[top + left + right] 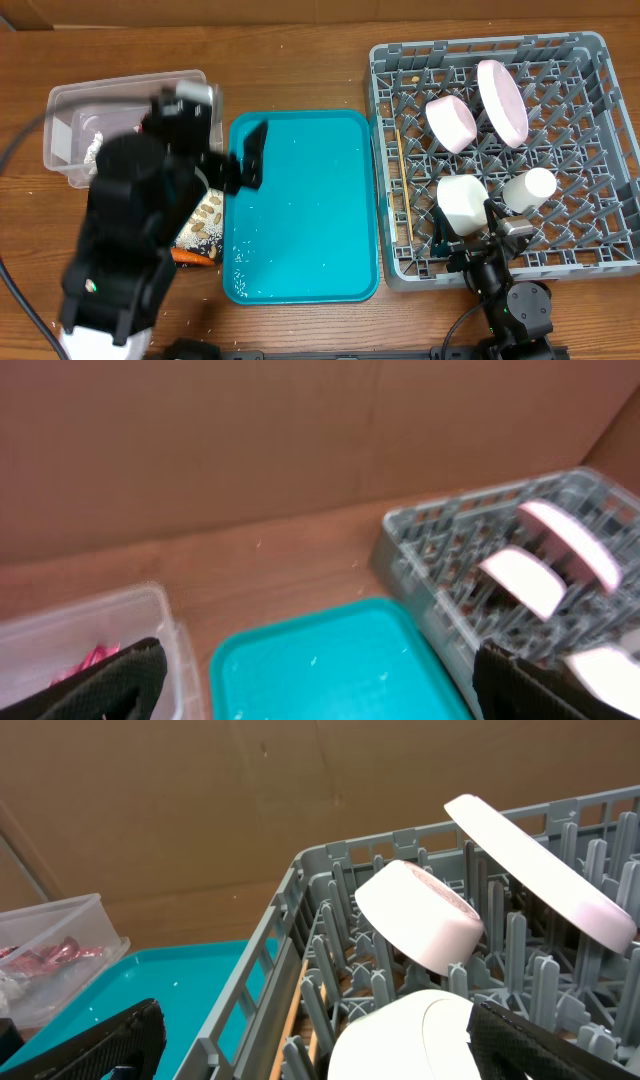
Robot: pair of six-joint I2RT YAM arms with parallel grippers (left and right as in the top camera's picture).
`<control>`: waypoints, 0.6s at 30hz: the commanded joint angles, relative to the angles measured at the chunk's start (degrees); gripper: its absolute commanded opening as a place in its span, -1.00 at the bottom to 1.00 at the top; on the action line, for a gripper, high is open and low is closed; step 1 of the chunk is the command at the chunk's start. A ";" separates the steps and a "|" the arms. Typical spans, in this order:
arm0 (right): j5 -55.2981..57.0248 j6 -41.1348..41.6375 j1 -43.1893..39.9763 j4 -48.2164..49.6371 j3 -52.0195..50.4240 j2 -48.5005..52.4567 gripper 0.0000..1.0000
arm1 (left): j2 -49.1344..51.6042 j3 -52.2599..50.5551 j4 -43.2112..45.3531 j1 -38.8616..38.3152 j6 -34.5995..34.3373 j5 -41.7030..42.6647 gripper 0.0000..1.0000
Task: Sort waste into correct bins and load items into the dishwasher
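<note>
My left gripper [250, 155] hangs open and empty over the back left corner of the teal tray [300, 220]; in the left wrist view [320, 675] its fingers frame the bare tray [320, 650]. My right gripper [468, 236] is open at the front edge of the grey dish rack [590, 60], right by a white cup [460, 203]. In the right wrist view [310, 1045] that cup [400, 1040] lies between the fingers, close to the right one. The rack also holds a pink bowl [452, 122], a pink plate [502, 98], a second white cup [528, 188] and a wooden chopstick [400, 185].
A clear plastic bin [60, 130] with pink and white scraps stands at the back left, partly under my left arm. A patterned wrapper [202, 222] and an orange piece [190, 257] lie left of the tray. The tray is empty.
</note>
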 commanded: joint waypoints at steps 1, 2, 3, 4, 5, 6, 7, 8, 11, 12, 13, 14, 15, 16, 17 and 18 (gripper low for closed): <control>-0.09 0.15 -0.11 0.26 -0.59 0.07 1.00 | -9.40 -12.26 5.53 2.03 3.96 1.36 0.99; -0.09 0.17 -0.11 0.26 -0.59 0.07 1.00 | -12.57 -16.02 7.74 2.36 4.70 1.31 1.00; -0.09 0.17 -0.11 0.26 -0.59 0.07 1.00 | -15.23 -19.08 9.55 2.49 5.51 1.33 0.99; -0.09 0.17 -0.11 0.28 -0.59 0.07 1.00 | -17.86 -22.08 11.15 2.60 6.16 1.31 1.00; -0.09 0.15 -0.11 0.28 -0.59 0.07 1.00 | -20.39 -25.07 12.68 2.64 6.93 1.27 0.99; -0.09 0.17 -0.11 0.28 -0.59 0.07 1.00 | -22.88 -27.98 14.10 2.64 7.91 1.18 0.99; -0.09 0.17 -0.11 0.26 -0.59 0.07 1.00 | -25.29 -30.86 15.41 2.62 8.81 1.16 1.00; -0.09 0.17 -0.11 0.28 -0.59 0.07 1.00 | -28.11 -34.32 17.16 2.62 9.68 1.14 0.99; -0.09 0.17 -0.11 0.28 -0.59 0.07 1.00 | -35.47 -43.06 21.59 2.62 11.10 1.14 1.00; -0.09 0.15 -0.11 0.28 -0.59 0.07 1.00 | -37.94 -45.81 22.84 2.62 11.08 1.11 0.99; -0.09 0.17 -0.11 0.28 -0.59 0.07 1.00 | -40.44 -48.41 23.98 2.62 11.08 1.11 1.00; -0.09 0.15 -0.11 0.26 -0.59 0.07 1.00 | -42.93 -50.93 24.94 2.62 11.08 1.09 1.00; -0.09 0.17 -0.11 0.26 -0.59 0.07 1.00 | -45.64 -53.55 25.64 2.64 11.04 0.63 1.00; -0.09 0.17 -0.11 0.26 -0.59 0.07 1.00 | -47.80 -55.45 25.97 2.64 10.78 0.07 1.00; -0.09 0.17 -0.11 0.26 -0.59 0.07 1.00 | -49.70 -57.05 25.97 2.64 10.75 0.00 0.99; -0.09 0.17 -0.11 0.26 -0.59 0.07 1.00 | -51.41 -58.45 25.94 2.67 10.75 -0.04 1.00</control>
